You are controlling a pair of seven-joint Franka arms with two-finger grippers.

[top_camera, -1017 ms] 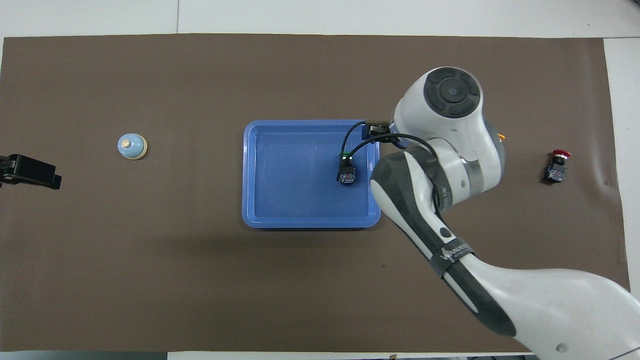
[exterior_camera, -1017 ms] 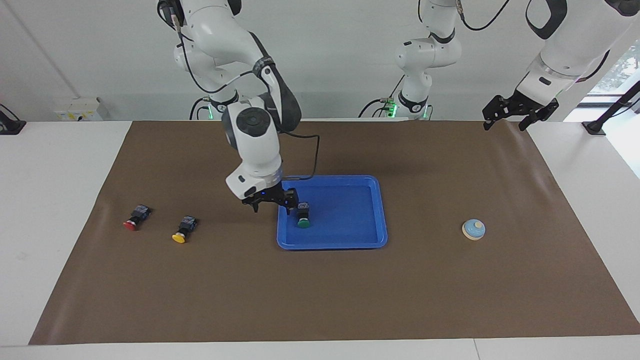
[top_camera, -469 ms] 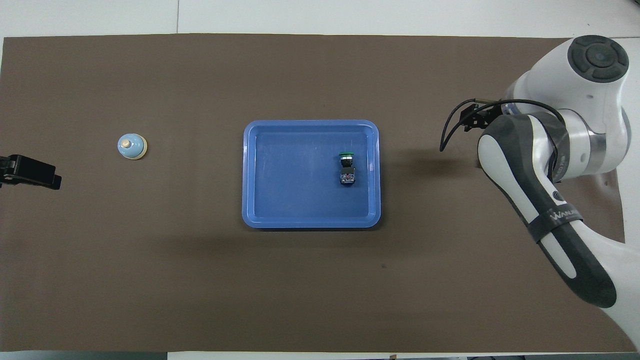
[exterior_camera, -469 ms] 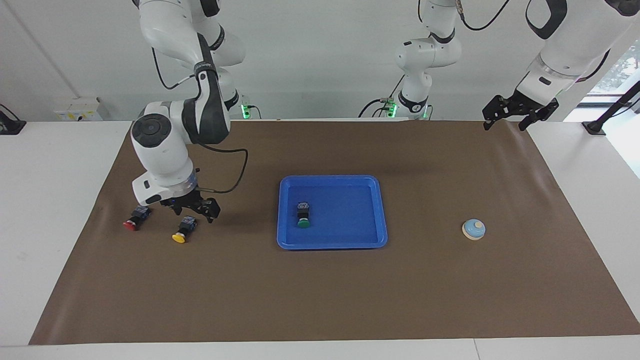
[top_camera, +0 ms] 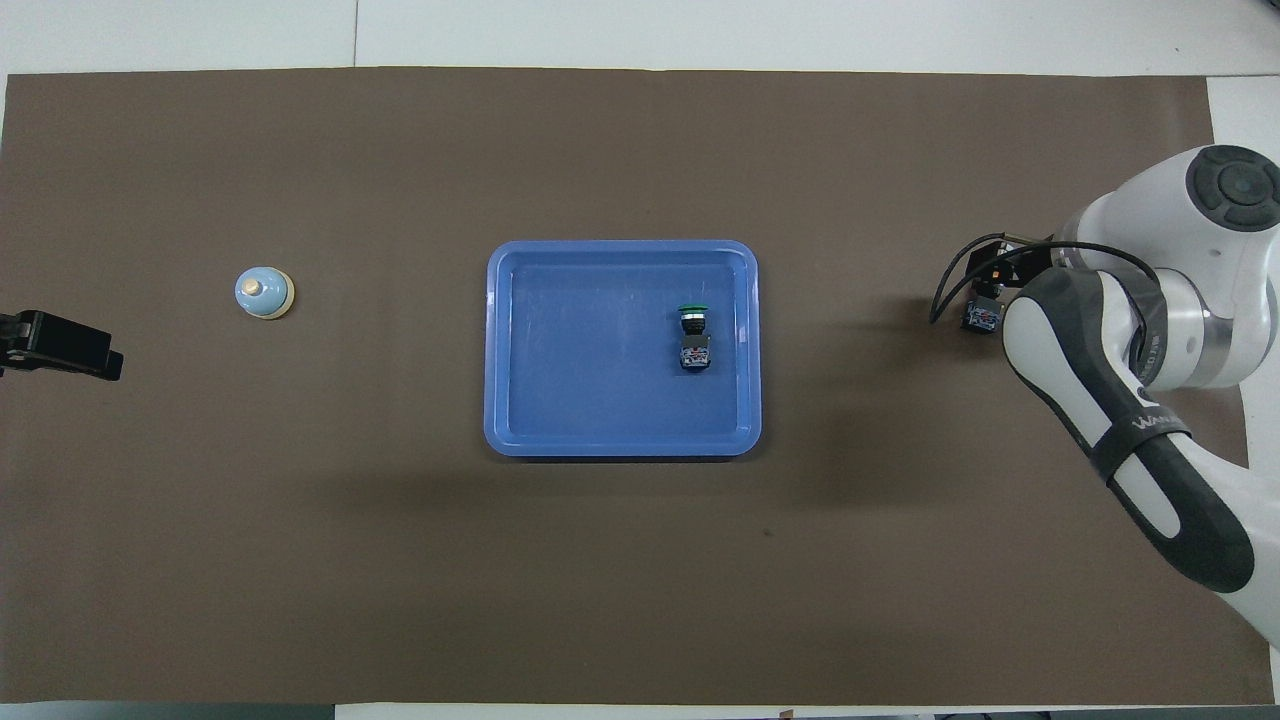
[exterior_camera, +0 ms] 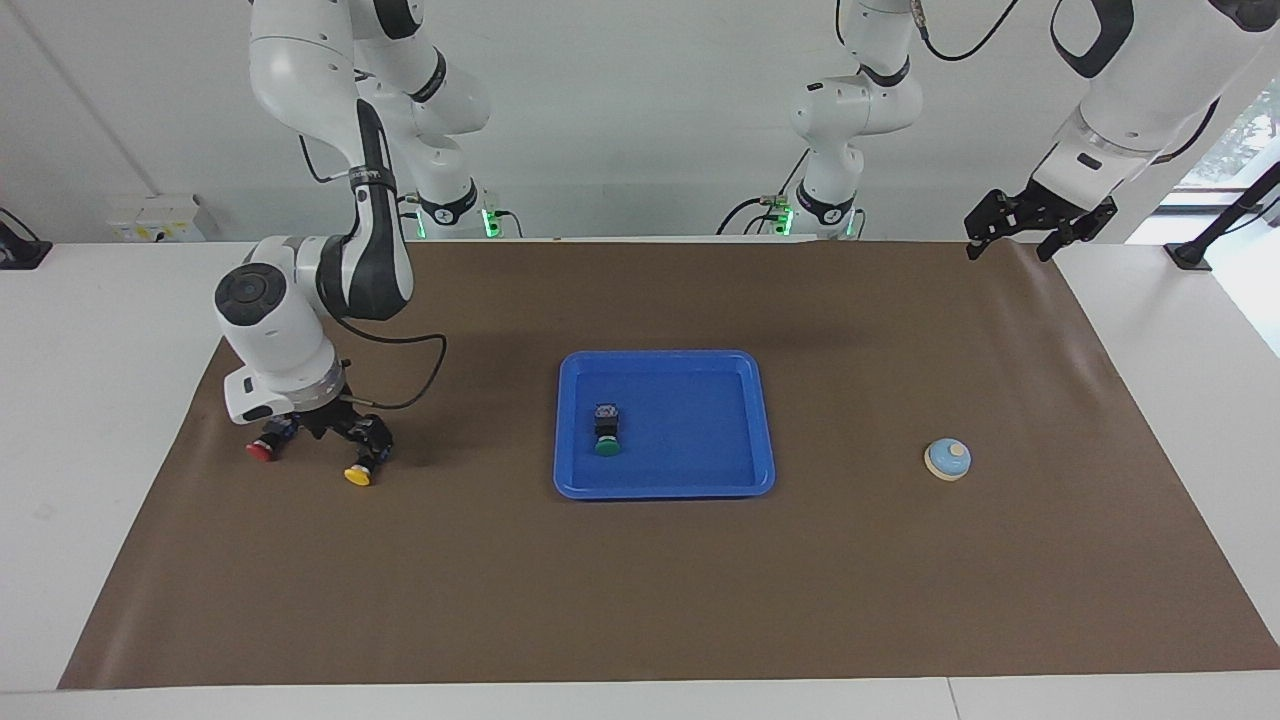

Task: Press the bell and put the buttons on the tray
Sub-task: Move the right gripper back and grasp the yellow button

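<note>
Probably a robotics lab: bench-mounted arms (exterior_camera: 340, 210), brown mat (exterior_camera: 640, 560).

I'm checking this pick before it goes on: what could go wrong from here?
1. The right gripper is low between the red button and the yellow button, which lie close together; closing on one may nudge the other.
2. The buttons lie on their sides, so one could roll or twist out of the grasp.
3. The green button lies in the tray; a careless drop could knock it.
</note>
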